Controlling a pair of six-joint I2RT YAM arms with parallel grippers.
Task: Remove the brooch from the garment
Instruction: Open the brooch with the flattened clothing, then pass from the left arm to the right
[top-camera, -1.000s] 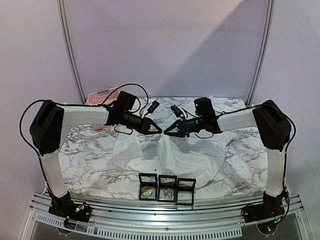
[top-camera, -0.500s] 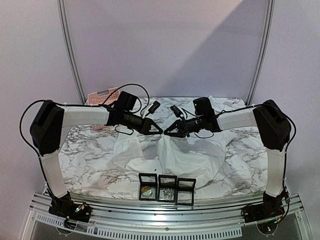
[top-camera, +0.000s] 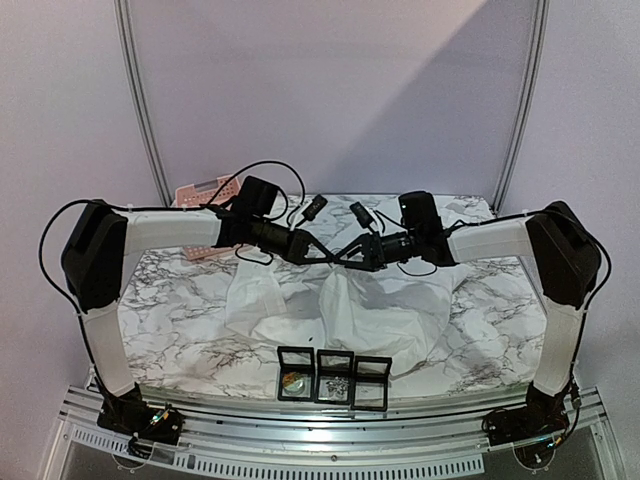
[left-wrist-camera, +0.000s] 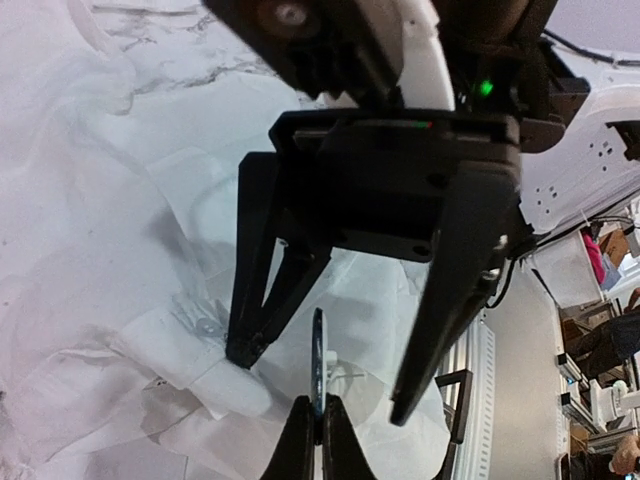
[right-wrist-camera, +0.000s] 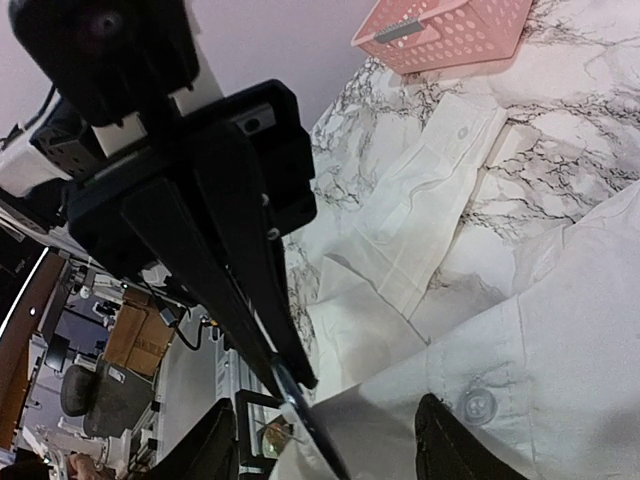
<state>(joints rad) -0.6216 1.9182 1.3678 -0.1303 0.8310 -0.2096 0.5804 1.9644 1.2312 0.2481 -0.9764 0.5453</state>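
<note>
The left arm (top-camera: 170, 230) and right arm (top-camera: 495, 240) rise from their bases, bend at raised elbows and stretch their forearms inward, wrists facing each other nose to nose. The left claw (left-wrist-camera: 318, 435) is pinched tight, tips together. The right claw (right-wrist-camera: 328, 445) stands spread, its fingers (left-wrist-camera: 450, 290) straddling the left claw's tip

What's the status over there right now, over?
Left gripper shut on thin edge-on disc, likely the brooch. Right gripper open, facing it. Garment crumpled beneath. Nothing seen in the way.
</note>
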